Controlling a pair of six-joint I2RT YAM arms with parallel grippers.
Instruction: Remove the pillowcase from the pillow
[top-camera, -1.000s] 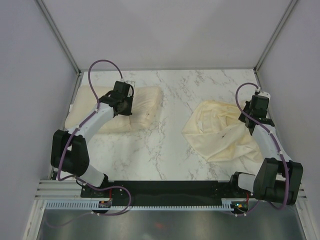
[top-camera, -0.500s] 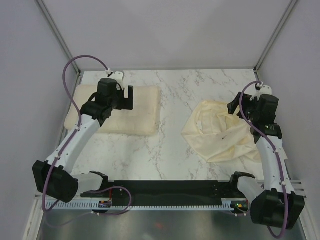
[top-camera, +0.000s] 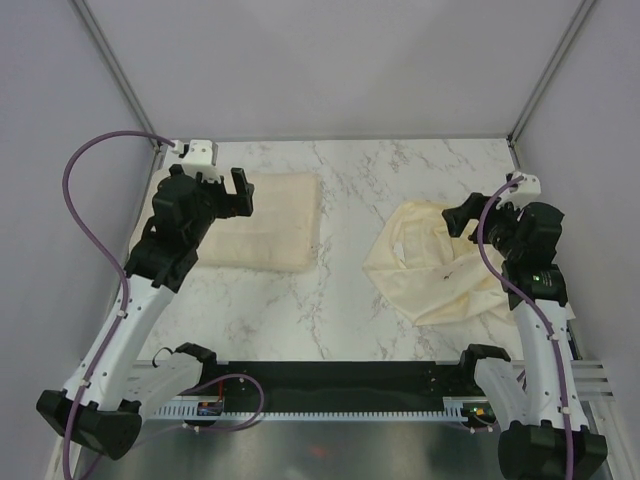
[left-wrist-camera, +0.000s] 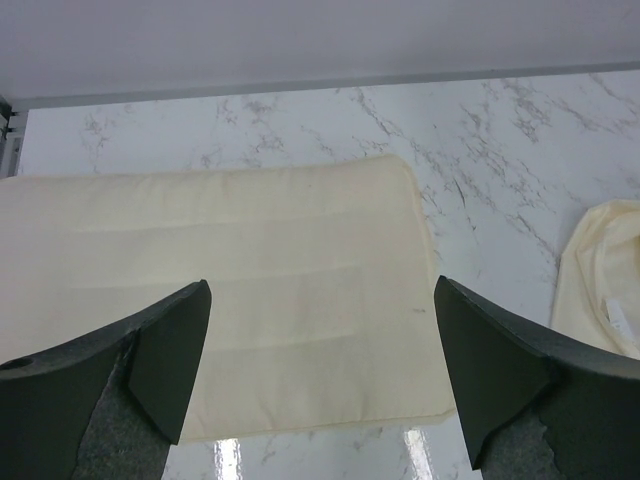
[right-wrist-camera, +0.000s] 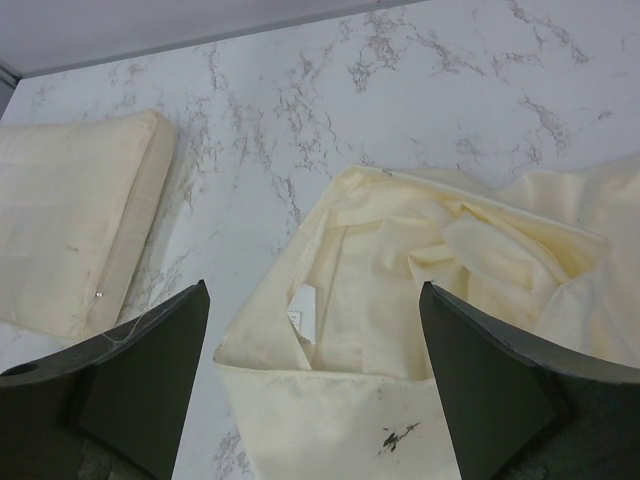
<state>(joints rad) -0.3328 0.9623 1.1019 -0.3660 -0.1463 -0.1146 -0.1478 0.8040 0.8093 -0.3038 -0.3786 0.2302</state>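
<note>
Lying bare at far-left corner: pillow (top-camera: 268, 222), long axis running along far edge. Lying crumpled by right edge, well apart: pillowcase (top-camera: 440, 268). Hovering spread wide and empty: left gripper (top-camera: 241, 192) over pillow, right gripper (top-camera: 458, 219) over pillowcase. Looking finished; leaving bare table (top-camera: 340, 300) between them for retreating.

The pillowcase (right-wrist-camera: 400, 260) — thin, limp cloth, faintly shiny; the pillow (left-wrist-camera: 220, 290) — matt padded fabric; the table (top-camera: 300, 310) glossy marble-look.

Robot lab cell
Pale panels (top-camera: 330, 70) and aluminium posts (top-camera: 116, 70) enclose the marble-patterned table (top-camera: 340, 290); cable duct (top-camera: 330, 411) along its near edge.
</note>
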